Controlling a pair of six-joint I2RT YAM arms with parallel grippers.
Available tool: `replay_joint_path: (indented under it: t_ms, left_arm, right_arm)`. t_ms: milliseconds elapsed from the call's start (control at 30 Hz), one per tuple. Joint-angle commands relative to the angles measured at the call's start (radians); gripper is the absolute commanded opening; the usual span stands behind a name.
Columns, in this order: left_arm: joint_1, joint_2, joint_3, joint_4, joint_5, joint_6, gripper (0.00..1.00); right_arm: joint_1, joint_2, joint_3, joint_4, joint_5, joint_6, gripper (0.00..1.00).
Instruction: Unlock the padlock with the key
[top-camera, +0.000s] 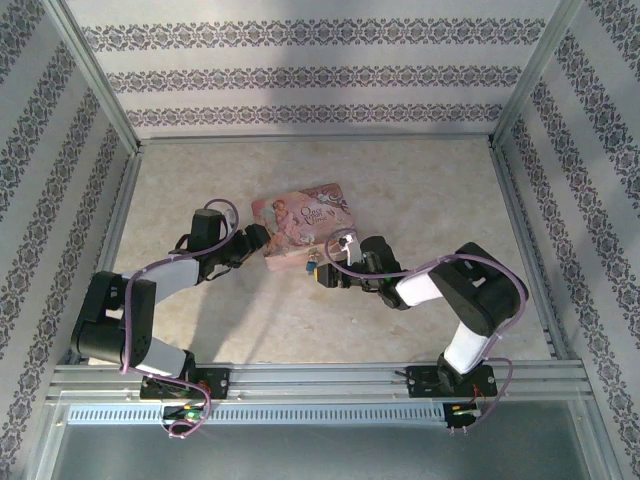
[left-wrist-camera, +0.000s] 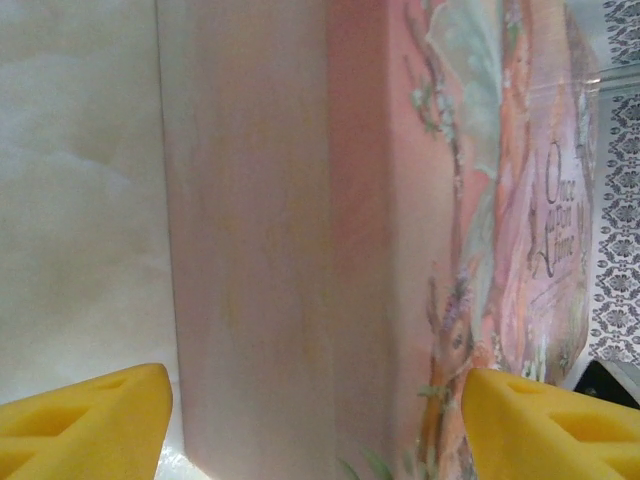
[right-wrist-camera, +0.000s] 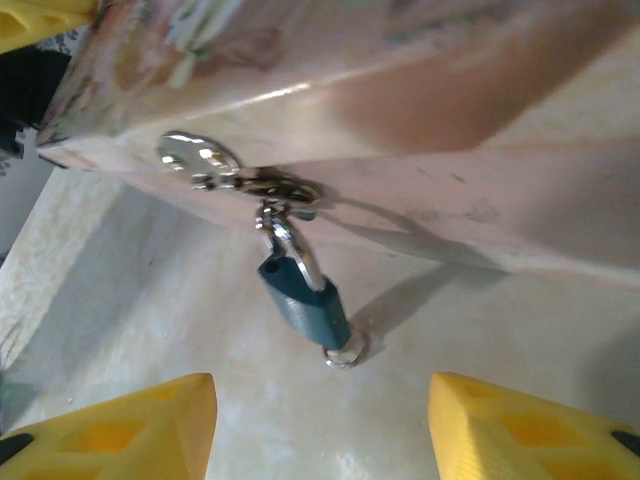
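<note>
Your right gripper (right-wrist-camera: 320, 420) stands open and empty, just short of the padlock (right-wrist-camera: 305, 305); the lock hangs from the clasp (right-wrist-camera: 280, 188) on the near side of the pink box (right-wrist-camera: 400, 80), mid-table (top-camera: 420, 200); your left gripper (left-wrist-camera: 315, 420) straddles the box's left end, whether clamped I cannot tell; you're on the approach; next, I judge, ease forward onto the small ring (right-wrist-camera: 345, 352) at the lock's foot.

Curly script "Once Upon a Time" along the printed lid of the pink box (left-wrist-camera: 400, 250)
</note>
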Motion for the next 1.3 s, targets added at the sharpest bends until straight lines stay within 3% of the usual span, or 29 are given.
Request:
replay_joint_path:
  t_ms: [0,767,1267]
  left_arm:
    - [0.011,0.024,0.01,0.084,0.039,-0.028,0.76]
    - [0.01,0.031,0.005,0.072,0.026,-0.022,0.72]
    - [0.01,0.032,-0.01,0.086,0.027,-0.032,0.7]
  right_arm:
    - [0.012,0.055,-0.006,0.171,0.032,0.044,0.56]
    - [0.044,0.152,0.04,0.223,0.005,0.069,0.34]
    - [0.064,0.174,0.055,0.246,0.025,0.085,0.35]
